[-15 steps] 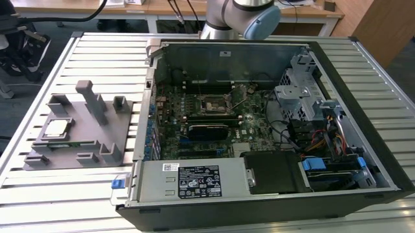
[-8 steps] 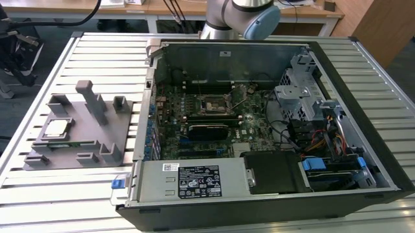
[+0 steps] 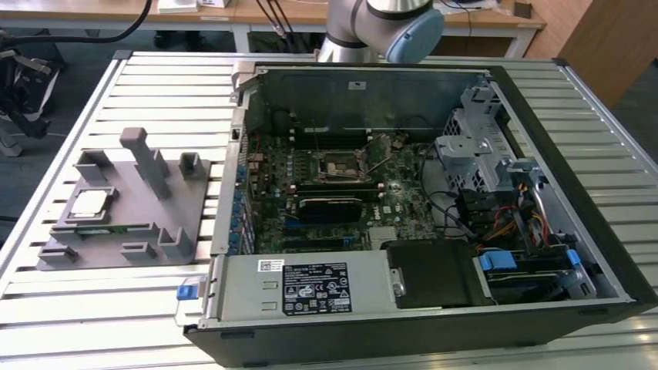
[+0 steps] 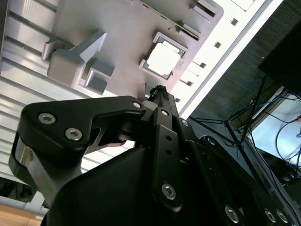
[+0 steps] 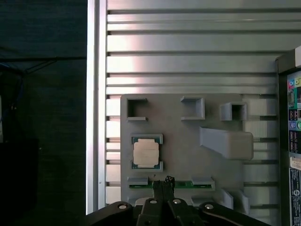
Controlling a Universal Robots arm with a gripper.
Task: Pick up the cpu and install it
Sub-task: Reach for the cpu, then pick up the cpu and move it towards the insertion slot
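Gripper (image 5: 163,180) closed, apart frm cpu (image 5: 145,153) in fixture (image 5: 183,141).

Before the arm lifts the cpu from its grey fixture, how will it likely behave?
Probably stiff and light: the cpu is a thin flat square. Its shiny metal top may be slippery. Lying flat in the grey fixture, it should not roll or tip.
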